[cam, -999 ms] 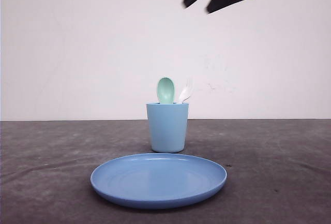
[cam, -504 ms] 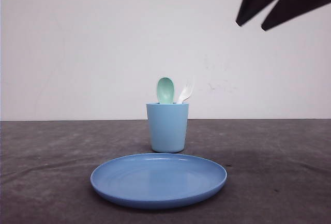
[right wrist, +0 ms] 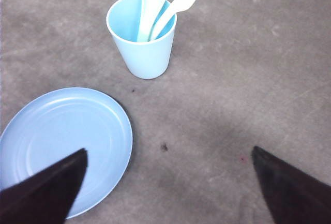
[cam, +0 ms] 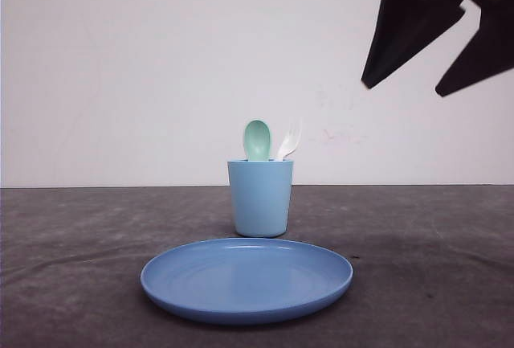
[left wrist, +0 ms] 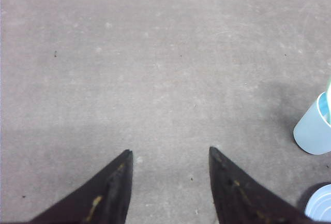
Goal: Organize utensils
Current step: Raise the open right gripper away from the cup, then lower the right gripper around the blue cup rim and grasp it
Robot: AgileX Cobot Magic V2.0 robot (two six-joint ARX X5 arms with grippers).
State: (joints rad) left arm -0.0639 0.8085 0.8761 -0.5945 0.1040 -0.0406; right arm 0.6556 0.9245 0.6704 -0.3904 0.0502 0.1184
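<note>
- right gripper (cam: 440,83) is up high in the front view, well above the table (cam: 72,284), fingers spread wide w/ nothing between them
- below it and off toward the left arm's side sits the light blue cup (cam: 260,197), standing upright on the dark grey table
- mint-green spoon (cam: 257,140) is in the cup, bowl end up, poking over the rim
- white fork (cam: 288,141) is in there too, tines up, leaning out a bit, right beside the spoon, prob touching it lower down in the cup but can't say for sure
- right wrist view looks down on that cup (right wrist: 142,35) w/ both handles inside; the spoon (right wrist: 153,1) and fork (right wrist: 181,0) sit side by side near the rim
- blue round plate (cam: 246,279) lies flat just in front of the cup, nothing on it; from the right wrist one dark fingertip (right wrist: 49,190) overlaps the plate (right wrist: 67,136) edge in the frame, gripper itself well above it
- left gripper (left wrist: 170,154) is spread open too, gripping nothing, over bare table (left wrist: 155,69)
- cup (left wrist: 315,131) sits off to the side of the left fingers, well apart from them
</note>
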